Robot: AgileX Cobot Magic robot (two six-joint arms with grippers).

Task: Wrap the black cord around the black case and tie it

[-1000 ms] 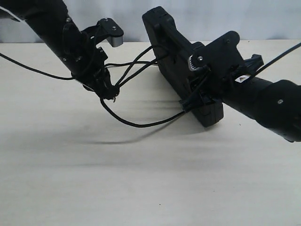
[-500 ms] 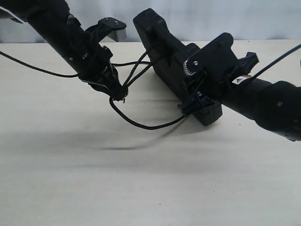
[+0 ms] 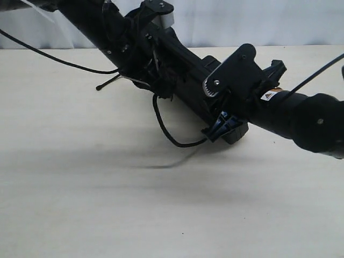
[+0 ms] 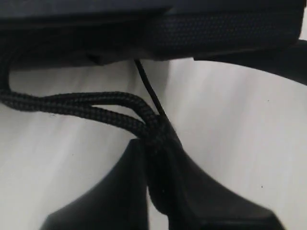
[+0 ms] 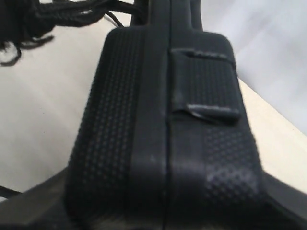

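Pale bench (image 3: pixel 80 204) below: your right claw (image 3: pixel 224 124) is clamped on the low end of the case (image 3: pixel 189 75), tilted on edge; your left claw (image 4: pixel 156 158) pinches cord (image 4: pixel 96 108) strands close against it.

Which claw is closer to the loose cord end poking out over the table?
Left. The left gripper pinches the black cord just beside that loose end; the right gripper clamps the black case at its lower end, farther off.
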